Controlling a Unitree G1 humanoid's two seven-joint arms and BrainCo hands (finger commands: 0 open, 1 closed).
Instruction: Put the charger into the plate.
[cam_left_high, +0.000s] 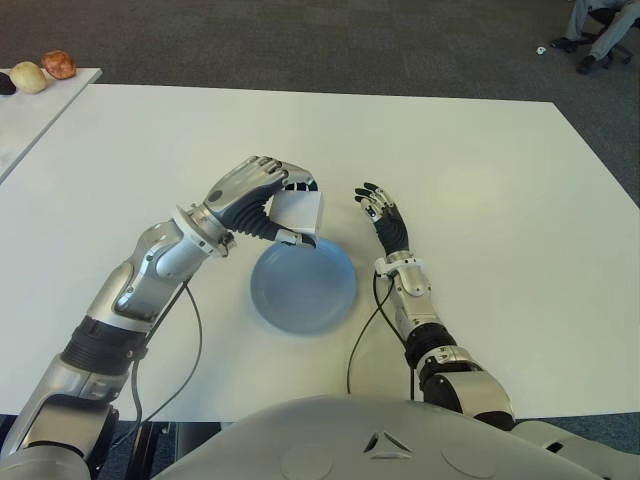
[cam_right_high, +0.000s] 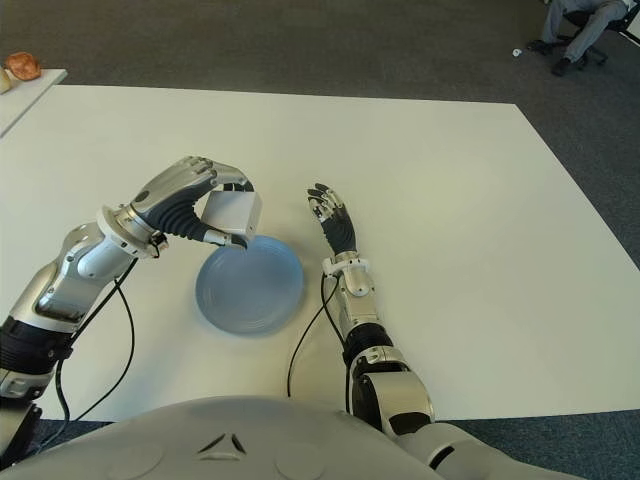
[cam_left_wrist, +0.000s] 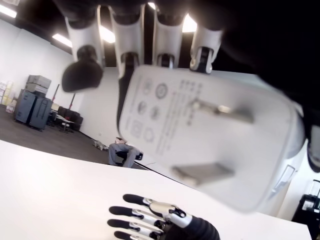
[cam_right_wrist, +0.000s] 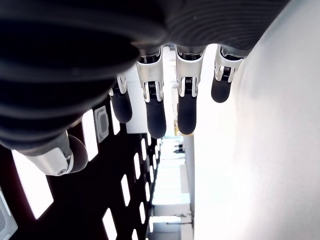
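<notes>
A white charger (cam_left_high: 299, 212) with two metal prongs (cam_left_wrist: 220, 111) is held in my left hand (cam_left_high: 262, 200), fingers curled over its top and thumb under it. The hand holds it well above the far left rim of the round blue plate (cam_left_high: 303, 287), which lies on the white table (cam_left_high: 480, 180). My right hand (cam_left_high: 383, 220) shows to the right of the plate, fingers stretched out and holding nothing. In the left wrist view the right hand (cam_left_wrist: 160, 222) appears beyond the charger.
A side table (cam_left_high: 30, 115) at the far left carries a few round fruit-like items (cam_left_high: 58, 64). A seated person's legs (cam_left_high: 600, 30) show at the far right on the dark carpet. Cables (cam_left_high: 365, 330) trail from both wrists over the table's near edge.
</notes>
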